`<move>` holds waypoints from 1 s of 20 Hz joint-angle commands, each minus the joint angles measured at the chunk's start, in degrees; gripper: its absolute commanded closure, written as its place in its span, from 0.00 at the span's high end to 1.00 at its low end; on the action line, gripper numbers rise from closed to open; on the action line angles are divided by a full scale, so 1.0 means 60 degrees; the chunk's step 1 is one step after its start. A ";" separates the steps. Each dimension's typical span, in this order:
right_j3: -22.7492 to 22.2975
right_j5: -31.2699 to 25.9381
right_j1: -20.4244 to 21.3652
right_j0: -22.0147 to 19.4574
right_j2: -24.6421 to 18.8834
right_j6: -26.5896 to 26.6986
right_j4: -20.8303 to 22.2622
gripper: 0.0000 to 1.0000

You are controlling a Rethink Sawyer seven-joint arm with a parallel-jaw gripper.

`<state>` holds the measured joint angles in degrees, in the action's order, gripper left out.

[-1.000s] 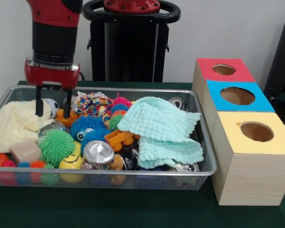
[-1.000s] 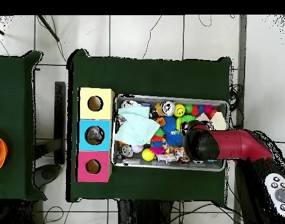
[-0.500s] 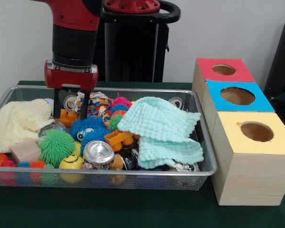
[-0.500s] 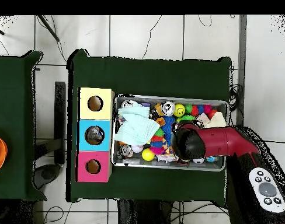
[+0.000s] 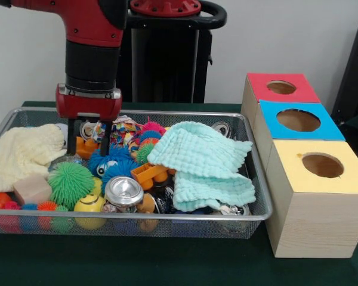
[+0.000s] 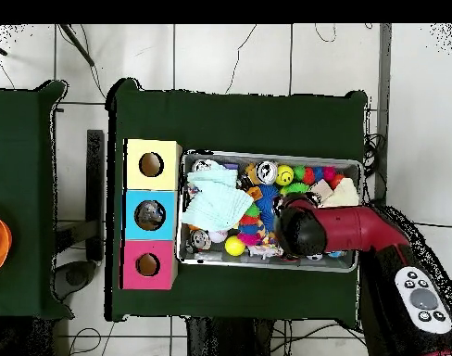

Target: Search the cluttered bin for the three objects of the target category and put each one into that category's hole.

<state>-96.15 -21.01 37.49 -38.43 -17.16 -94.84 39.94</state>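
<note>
Gripper (image 5: 88,136) is open, holding nothing, its fingers hovering above the toys in the wire bin (image 5: 259,196), just behind the blue fuzzy ball (image 5: 109,161). Mint cloth (image 5: 203,161) lies beside that ball; three holed boxes (image 5: 313,190) stand beyond the cloth, outside the bin.

Even, bright indoor light; soft shadows, slight blur, no glare.

Front view. Wire bin (image 5: 253,179) on the table (image 5: 137,262), three holed boxes (image 5: 313,196) in a row just right of it. In the bin: folded cloth (image 5: 200,158) at right, another cloth (image 5: 18,155) at left, can (image 5: 124,192) near the front, apparently among spiky balls (image 5: 70,183).
</note>
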 commanded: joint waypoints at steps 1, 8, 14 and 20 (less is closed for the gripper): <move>-0.0360 0.0773 -0.0543 -0.0558 -0.0148 -0.0113 0.0488 1.00; -0.0470 0.0742 -0.0560 -0.0832 -0.0308 0.0244 0.0592 1.00; -0.0531 0.0715 -0.0479 -0.0824 -0.0261 0.0239 0.0673 1.00; -0.0364 0.0854 -0.0523 -0.0425 0.0199 -0.0309 0.0713 1.00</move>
<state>-96.38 -18.85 35.79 -43.14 -16.87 -94.84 39.95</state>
